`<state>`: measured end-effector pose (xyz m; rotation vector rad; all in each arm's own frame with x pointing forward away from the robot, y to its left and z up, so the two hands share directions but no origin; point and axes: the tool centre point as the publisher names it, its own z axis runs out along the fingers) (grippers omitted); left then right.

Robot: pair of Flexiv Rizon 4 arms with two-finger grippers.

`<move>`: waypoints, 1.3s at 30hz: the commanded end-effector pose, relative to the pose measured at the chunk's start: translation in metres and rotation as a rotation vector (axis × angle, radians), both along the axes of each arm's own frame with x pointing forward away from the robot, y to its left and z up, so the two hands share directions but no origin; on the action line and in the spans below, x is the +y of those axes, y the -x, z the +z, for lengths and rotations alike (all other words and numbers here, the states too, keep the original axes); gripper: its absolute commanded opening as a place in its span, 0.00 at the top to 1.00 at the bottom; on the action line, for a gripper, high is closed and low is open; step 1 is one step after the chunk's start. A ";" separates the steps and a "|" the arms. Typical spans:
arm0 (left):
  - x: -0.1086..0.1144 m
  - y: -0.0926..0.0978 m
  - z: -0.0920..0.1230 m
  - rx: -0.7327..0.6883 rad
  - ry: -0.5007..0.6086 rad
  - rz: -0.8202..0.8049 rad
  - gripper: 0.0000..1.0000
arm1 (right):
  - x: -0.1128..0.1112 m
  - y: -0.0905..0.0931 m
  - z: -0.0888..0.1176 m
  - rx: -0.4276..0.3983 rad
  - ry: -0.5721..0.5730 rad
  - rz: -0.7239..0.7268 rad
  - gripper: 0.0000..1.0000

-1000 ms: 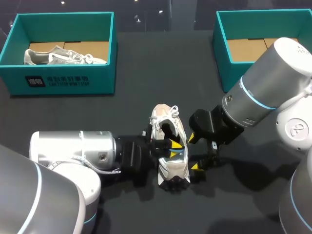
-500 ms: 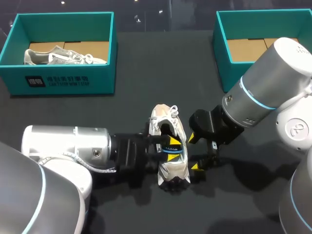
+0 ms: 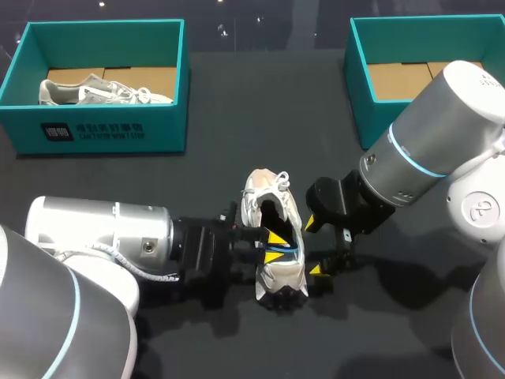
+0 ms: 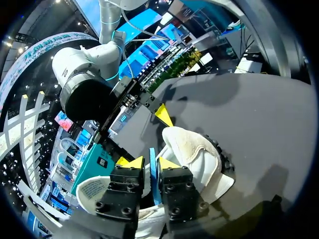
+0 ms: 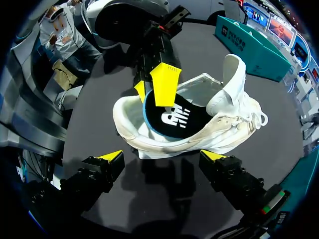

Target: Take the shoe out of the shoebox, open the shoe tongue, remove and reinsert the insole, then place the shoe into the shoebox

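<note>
The shoe (image 3: 272,237) sits mid-worktop (image 3: 237,118), outside both boxes, long axis running away from you with the heel end looking nearer. Its insole (image 5: 174,117) lies in the heel. Your left pincer (image 4: 148,163) is closing on the insole's edge from the left, so pull that way. Right pincer (image 5: 163,156) hangs released just beside the shoe.

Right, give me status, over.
Left gripper closing on insole edge at the heel. Right gripper open, beside shoe. Shoe upright, insole mostly inside. Nothing seen blocking.
</note>
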<state>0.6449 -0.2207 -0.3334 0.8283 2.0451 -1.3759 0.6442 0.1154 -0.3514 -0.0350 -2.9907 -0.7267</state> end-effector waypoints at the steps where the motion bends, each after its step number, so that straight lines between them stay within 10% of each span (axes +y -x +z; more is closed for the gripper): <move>1: -0.012 -0.004 -0.006 -0.010 -0.039 -0.010 1.00 | 0.001 0.001 -0.001 -0.003 0.000 -0.001 0.00; 22: -0.004 -0.013 -0.008 0.019 -0.068 0.007 1.00 | 0.001 0.001 -0.001 -0.003 0.000 -0.001 0.00; 27: -0.004 -0.010 0.000 0.024 -0.063 -0.008 0.79 | 0.001 0.001 -0.001 -0.003 0.000 -0.001 0.00; 39: 0.002 -0.004 0.009 0.068 -0.081 -0.056 0.69 | 0.001 0.001 -0.001 -0.003 0.000 -0.001 0.00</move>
